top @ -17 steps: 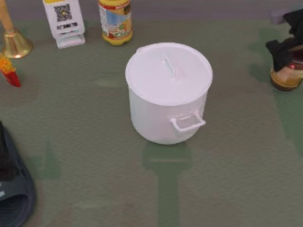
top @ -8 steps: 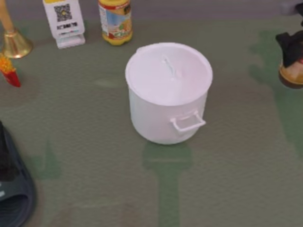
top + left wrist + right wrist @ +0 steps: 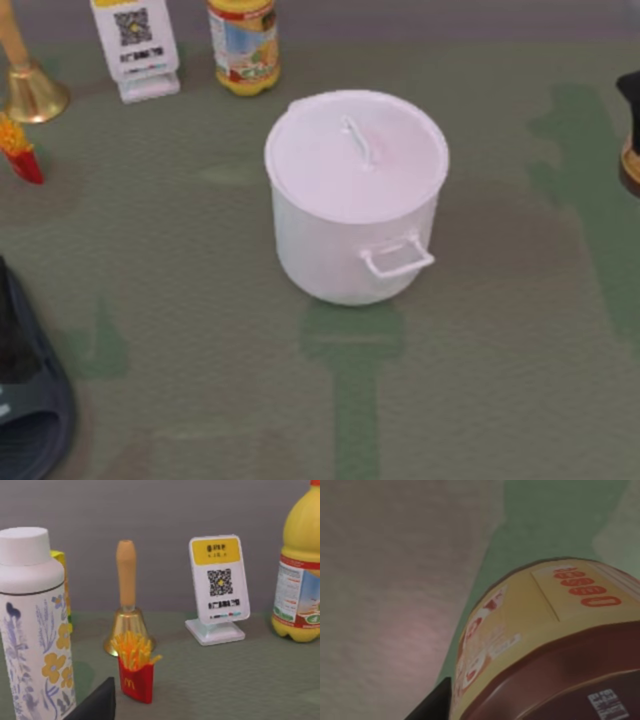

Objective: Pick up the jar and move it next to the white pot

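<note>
The white pot (image 3: 355, 195) stands lidded in the middle of the green table (image 3: 180, 300), its loop handle turned toward the near edge and slightly to the right. The jar (image 3: 631, 165) is far off at the table's right edge, well apart from the pot, and from above only a sliver of its tan label shows, with a dark bit of the right gripper (image 3: 630, 92) over it. The right wrist view is filled by the jar (image 3: 555, 645) — tan-orange label with red print, brown glass beside it — and a dark finger (image 3: 432, 702) lies against its side, with the tabletop looking farther off behind it. Whether that claw is clenched on the jar or only lying beside it I cannot tell, since just one finger shows. The left gripper shows from above at the near left corner; its wrist view shows only a black corner low in the frame, too little to judge. Along the far left of the table stand a yellow bottle (image 3: 243, 45), a QR-code stand (image 3: 135, 45), a brass bell (image 3: 30, 85) with a wooden handle, and a small red carton of fries (image 3: 20, 150). A floral flask (image 3: 32, 625) with a white cap looms close in the left wrist view — and a dark slipper (image 3: 25, 390) lies at the near left corner.
</note>
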Robot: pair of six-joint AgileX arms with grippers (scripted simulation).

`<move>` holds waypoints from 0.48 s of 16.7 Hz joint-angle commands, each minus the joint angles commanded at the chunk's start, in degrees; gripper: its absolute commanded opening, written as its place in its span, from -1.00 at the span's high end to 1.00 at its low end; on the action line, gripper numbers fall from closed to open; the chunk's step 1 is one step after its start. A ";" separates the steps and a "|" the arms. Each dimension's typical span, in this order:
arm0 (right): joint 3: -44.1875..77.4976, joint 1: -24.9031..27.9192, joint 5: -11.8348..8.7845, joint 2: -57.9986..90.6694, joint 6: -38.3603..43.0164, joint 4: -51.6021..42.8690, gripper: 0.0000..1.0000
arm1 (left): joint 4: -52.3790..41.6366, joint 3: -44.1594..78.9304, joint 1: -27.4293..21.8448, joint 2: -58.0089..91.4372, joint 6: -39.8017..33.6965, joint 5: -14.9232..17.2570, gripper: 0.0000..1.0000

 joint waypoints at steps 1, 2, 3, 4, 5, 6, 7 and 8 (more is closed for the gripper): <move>-0.08 0.00 0.00 -0.08 0.00 -0.01 1.00 | 0.00 0.00 0.00 0.00 0.00 0.00 -1.00; -0.08 0.00 0.00 -0.08 0.00 -0.01 1.00 | 0.00 0.00 0.00 0.00 0.00 0.00 -1.00; -0.08 0.00 0.00 -0.08 0.00 -0.01 1.00 | 0.00 0.00 0.00 0.00 0.00 0.00 -1.00; 0.13 -0.33 -0.02 0.10 0.11 0.04 1.00 | 0.00 0.00 0.00 0.00 0.00 0.00 -1.00; 0.11 -0.24 -0.02 0.12 0.23 0.08 1.00 | 0.00 0.00 0.00 0.00 0.00 0.00 -1.00; -0.03 0.18 0.03 0.22 0.91 0.29 1.00 | 0.00 0.00 0.00 0.00 0.00 0.00 -1.00; -0.31 0.85 0.14 0.43 2.19 0.64 1.00 | 0.00 0.00 0.00 0.00 0.00 0.00 -1.00; -0.68 1.72 0.30 0.69 4.07 1.12 1.00 | 0.00 0.00 0.00 0.00 0.00 0.00 -1.00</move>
